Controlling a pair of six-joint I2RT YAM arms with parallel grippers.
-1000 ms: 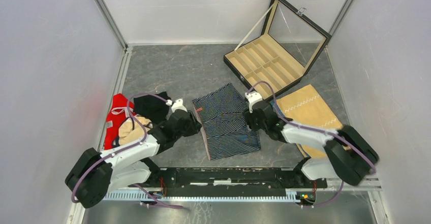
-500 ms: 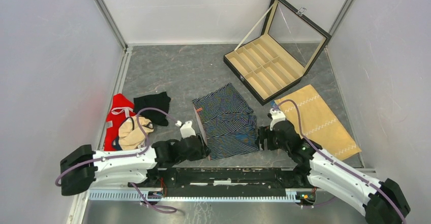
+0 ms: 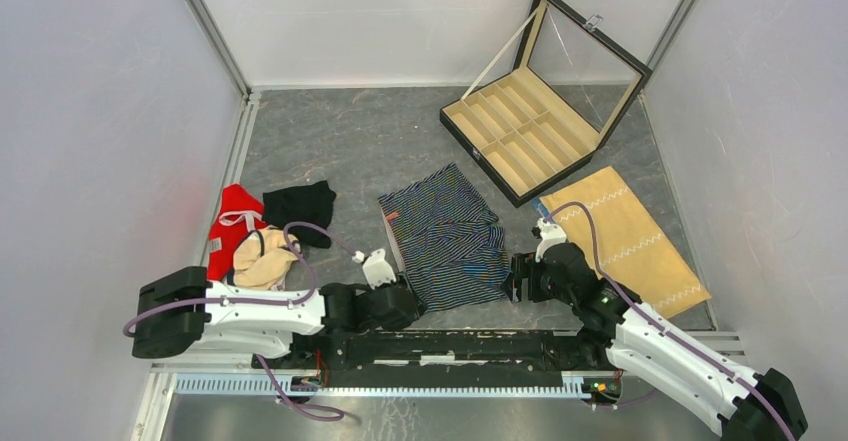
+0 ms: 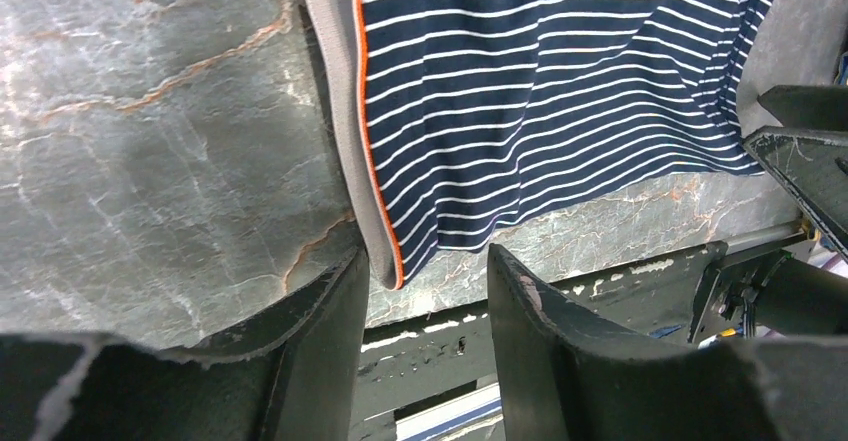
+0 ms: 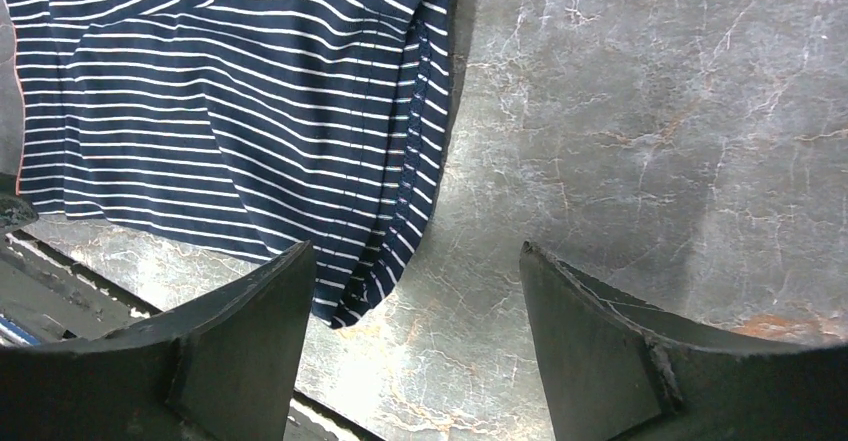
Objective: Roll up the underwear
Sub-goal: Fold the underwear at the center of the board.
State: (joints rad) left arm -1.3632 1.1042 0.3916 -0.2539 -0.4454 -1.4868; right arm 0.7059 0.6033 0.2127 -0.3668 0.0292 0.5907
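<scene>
1. While no fold or roll shows in it, the striped underwear (image 3: 445,239) lies spread flat mid-worktop (image 3: 340,141), slightly toward 6 o'clock. Rolling has not begun.
2. Second piece, the black underwear (image 3: 298,206), sits bunched toward 9 o'clock and also awaits rolling.
3. Entry, left claw (image 4: 425,291): fingers moderately apart, straddling the grey, orange-edged waistband corner at the garment's 7 o'clock. It holds nothing and probably touches no cloth, though the wrist view cannot settle that.
4. Entry, right claw (image 5: 415,281): fingers wide apart and empty, poised by the hem corner at the garment's 5 o'clock.
5. Remaining, by judgement: pinch both near corners, roll toward 12 o'clock, then repeat with the black pair.
</scene>
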